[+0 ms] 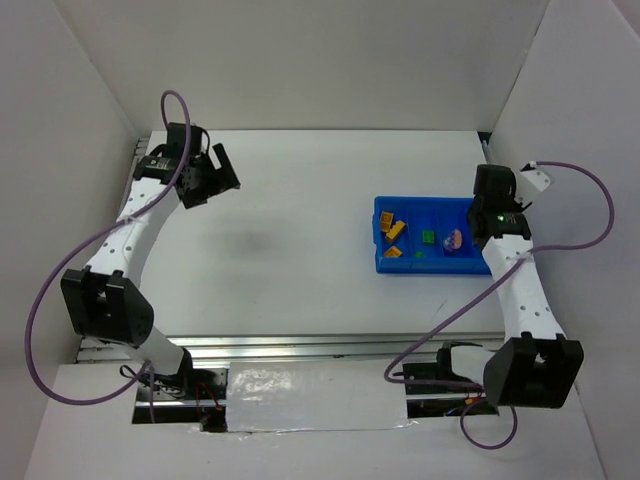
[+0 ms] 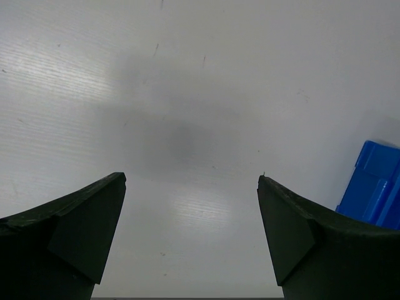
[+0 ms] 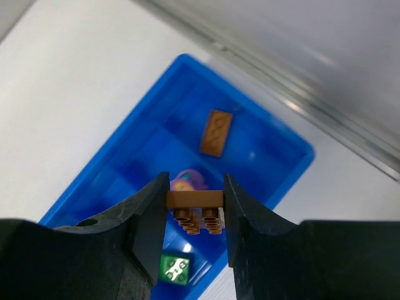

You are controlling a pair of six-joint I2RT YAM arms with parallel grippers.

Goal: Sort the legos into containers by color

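Brown lego (image 3: 195, 199): your right gripper (image 3: 195, 187) is clamping it between both fingers, studs pointing down. It is hanging above the blue tray (image 3: 294, 147), clear of the tray floor. A purple piece (image 3: 185, 180) is showing just behind it in the wrist view; which compartment the held brick is hanging over, I cannot tell. A second brown lego (image 3: 216, 132) is lying flat in the end compartment beyond. A green brick (image 3: 175, 269) is sitting in a compartment nearer the camera, partly hidden behind one finger.

From overhead, the tray is sitting on the right half of the white table (image 1: 300, 250), and the right arm (image 1: 515, 280) is covering its right end. Yellow and orange legos (image 1: 395, 230) are lying in the leftmost compartment, the green brick in the next, and the purple piece in the one after.

Your left gripper (image 2: 190, 181) is hovering at the far left, well apart from the tray. Its fingers are standing wide apart with only bare table showing between them. A corner of the tray is peeking in at the right edge of its view.
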